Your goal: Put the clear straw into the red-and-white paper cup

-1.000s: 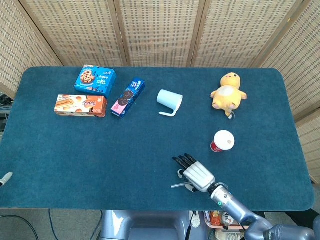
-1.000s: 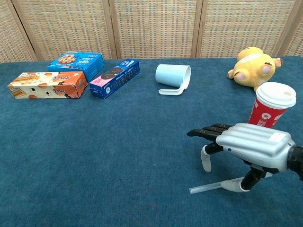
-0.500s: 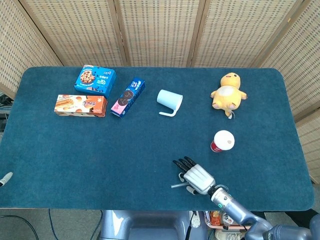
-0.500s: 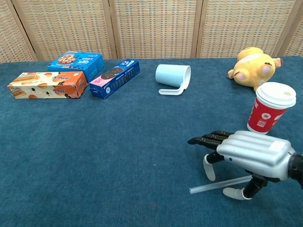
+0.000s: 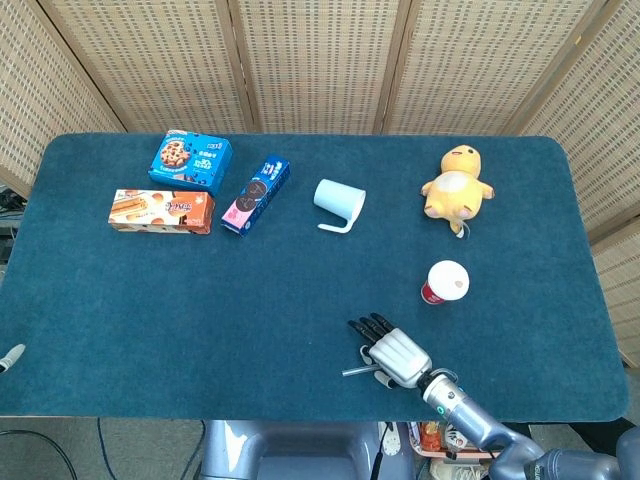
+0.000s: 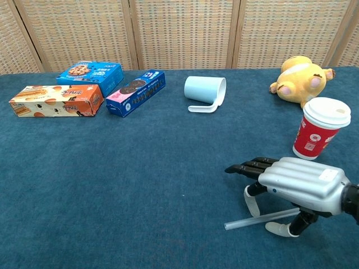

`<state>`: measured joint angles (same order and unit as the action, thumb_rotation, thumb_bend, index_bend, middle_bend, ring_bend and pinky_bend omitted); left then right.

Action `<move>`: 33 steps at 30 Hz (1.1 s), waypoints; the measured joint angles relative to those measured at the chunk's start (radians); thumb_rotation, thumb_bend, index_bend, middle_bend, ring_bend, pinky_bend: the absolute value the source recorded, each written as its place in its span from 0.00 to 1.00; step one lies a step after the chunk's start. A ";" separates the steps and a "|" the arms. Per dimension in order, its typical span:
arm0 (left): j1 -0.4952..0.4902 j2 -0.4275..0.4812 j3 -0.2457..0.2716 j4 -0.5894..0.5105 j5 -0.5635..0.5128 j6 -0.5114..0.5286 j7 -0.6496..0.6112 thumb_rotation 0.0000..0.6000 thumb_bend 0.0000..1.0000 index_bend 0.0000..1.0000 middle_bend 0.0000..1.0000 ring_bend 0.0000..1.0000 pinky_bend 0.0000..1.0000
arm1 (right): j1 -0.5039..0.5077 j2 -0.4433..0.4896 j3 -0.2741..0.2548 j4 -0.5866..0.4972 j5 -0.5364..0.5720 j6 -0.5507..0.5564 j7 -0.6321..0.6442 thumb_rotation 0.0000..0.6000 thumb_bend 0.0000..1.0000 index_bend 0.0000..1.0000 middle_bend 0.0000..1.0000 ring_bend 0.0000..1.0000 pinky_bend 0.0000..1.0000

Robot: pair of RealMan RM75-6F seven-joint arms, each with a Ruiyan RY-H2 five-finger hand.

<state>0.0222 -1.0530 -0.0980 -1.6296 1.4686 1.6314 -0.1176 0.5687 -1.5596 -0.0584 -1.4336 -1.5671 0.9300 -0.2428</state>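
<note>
The clear straw (image 6: 261, 218) lies flat on the blue cloth near the table's front edge, its left end showing in the head view (image 5: 352, 371). My right hand (image 6: 297, 180) (image 5: 398, 354) hovers low right over it, fingers stretched out to the left and apart. One finger reaches down behind the straw and the thumb (image 6: 279, 228) sits on the cloth in front of it, and nothing is gripped. The red-and-white paper cup (image 6: 317, 128) (image 5: 444, 282) stands upright with its white lid on, just beyond the hand. Of my left hand only a small grey tip (image 5: 10, 356) shows at the left edge.
A light blue mug (image 6: 205, 92) lies on its side at mid-table. Three snack boxes, orange (image 6: 57, 101), blue cookie (image 6: 90, 72) and dark blue (image 6: 136, 92), sit at the back left. A yellow plush toy (image 6: 300, 79) lies at the back right.
My right hand has sunk a little and drifted toward the near edge. The straw and the cup have not moved.
</note>
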 measured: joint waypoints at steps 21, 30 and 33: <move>-0.002 -0.003 0.000 0.007 -0.008 -0.010 -0.002 1.00 0.05 0.00 0.00 0.00 0.00 | -0.002 0.000 -0.013 0.010 -0.048 0.061 0.094 1.00 0.48 0.69 0.09 0.00 0.00; -0.004 -0.002 0.001 0.007 -0.009 -0.015 -0.005 1.00 0.05 0.00 0.00 0.00 0.00 | 0.008 0.074 0.014 -0.097 -0.074 0.112 0.145 1.00 0.48 0.69 0.09 0.00 0.00; -0.007 -0.003 0.001 0.010 -0.016 -0.027 -0.005 1.00 0.05 0.00 0.00 0.00 0.00 | 0.017 0.109 0.029 -0.147 -0.063 0.116 0.173 1.00 0.49 0.69 0.09 0.00 0.00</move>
<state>0.0150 -1.0564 -0.0972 -1.6199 1.4526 1.6046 -0.1227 0.5856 -1.4511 -0.0290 -1.5811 -1.6298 1.0457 -0.0699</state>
